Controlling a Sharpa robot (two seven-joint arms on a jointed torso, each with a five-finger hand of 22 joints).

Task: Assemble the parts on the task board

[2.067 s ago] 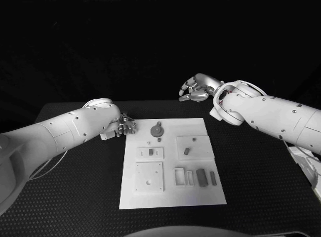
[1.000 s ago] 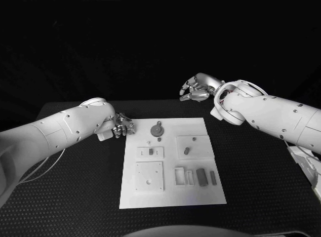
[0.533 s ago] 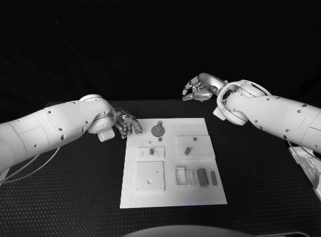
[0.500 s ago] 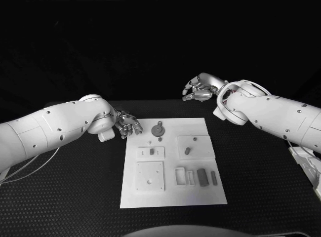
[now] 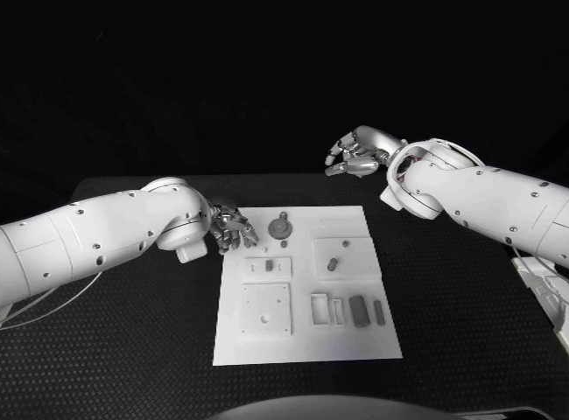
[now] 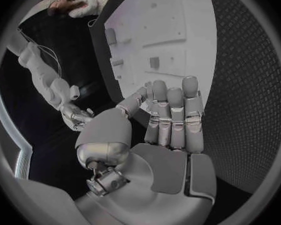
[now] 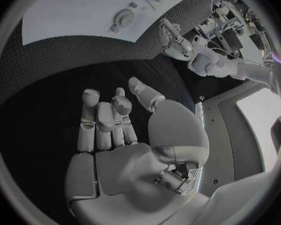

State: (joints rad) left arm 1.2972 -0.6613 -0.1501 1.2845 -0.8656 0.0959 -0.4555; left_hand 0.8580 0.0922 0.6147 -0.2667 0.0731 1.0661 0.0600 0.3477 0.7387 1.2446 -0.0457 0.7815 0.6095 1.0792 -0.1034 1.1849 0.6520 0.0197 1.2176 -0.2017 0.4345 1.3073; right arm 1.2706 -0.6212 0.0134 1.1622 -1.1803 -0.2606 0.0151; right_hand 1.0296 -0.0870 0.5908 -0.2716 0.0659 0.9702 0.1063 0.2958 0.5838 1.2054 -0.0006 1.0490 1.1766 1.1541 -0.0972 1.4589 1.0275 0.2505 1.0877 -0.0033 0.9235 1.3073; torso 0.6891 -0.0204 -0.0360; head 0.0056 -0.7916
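The white task board (image 5: 304, 346) lies in the middle of the black table. A round grey part (image 5: 279, 229) lies at its far end, small grey parts (image 5: 332, 263) sit in the middle blocks, and slim dark parts (image 5: 358, 310) stand in a row near the right edge. My left hand (image 5: 232, 229) hovers at the board's far left edge, fingers close together, holding nothing; the left wrist view shows the same hand (image 6: 168, 120) over the board (image 6: 178, 20). My right hand (image 5: 354, 156) hangs raised beyond the board's far right corner, also empty (image 7: 115, 130).
Black mat covers the table (image 5: 121, 350) on both sides of the board. A white box (image 5: 550, 293) with cables lies at the table's right edge. White square blocks (image 5: 266, 311) are fixed on the board.
My left arm has swung in toward the board, bringing its hand slightly right and nearer the round part. The right hand has barely moved. The parts lie as before.
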